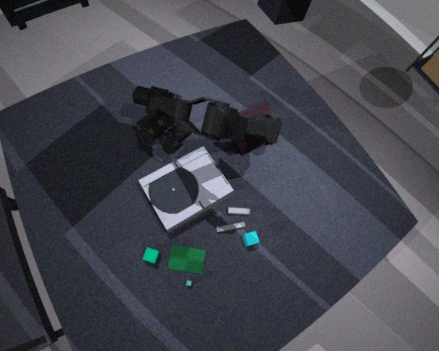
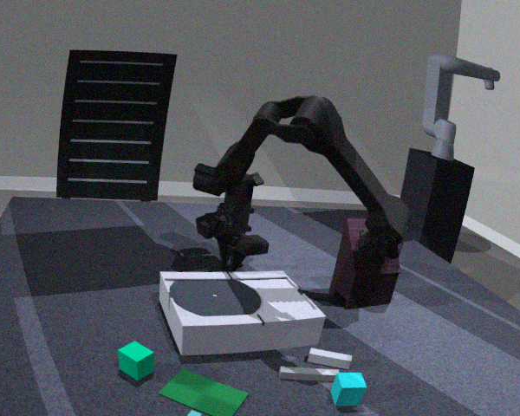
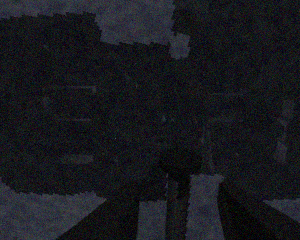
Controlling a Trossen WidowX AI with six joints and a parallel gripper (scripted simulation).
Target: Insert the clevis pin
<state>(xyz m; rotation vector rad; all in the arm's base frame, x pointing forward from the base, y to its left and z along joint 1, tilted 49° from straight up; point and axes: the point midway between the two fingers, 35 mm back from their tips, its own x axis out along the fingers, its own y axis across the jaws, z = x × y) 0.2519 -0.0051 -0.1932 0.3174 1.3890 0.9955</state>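
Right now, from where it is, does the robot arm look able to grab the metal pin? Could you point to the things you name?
Probably yes. The end effector (image 1: pixel 159 147) (image 2: pixel 230 263) (image 3: pixel 178 192) is open, and the pin (image 3: pixel 176 207) shows between its fingers, with gaps on both sides. Depth is hard to judge.

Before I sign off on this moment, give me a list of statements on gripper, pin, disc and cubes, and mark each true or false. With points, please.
1. The gripper (image 1: pixel 159 151) (image 2: pixel 228 264) (image 3: pixel 178 192) is shut on the pin (image 3: pixel 177 215). False: it is open, with a gap on each side of the pin between its fingers.
2. The disc (image 1: pixel 167 196) (image 2: pixel 206 300) lies inside the tray (image 1: pixel 217 186) (image 2: pixel 251 333). True.
3. The pin already hangs through the disc's hole. False: it is between the fingers, outside the tray.
4. The green cube (image 1: pixel 151 255) (image 2: pixel 135 360) stands on the green sheet (image 1: pixel 186 259) (image 2: pixel 204 393). False: it stands beside the sheet.
5. The cyan cube (image 1: pixel 250 238) (image 2: pixel 348 388) stands outside the tray. True.
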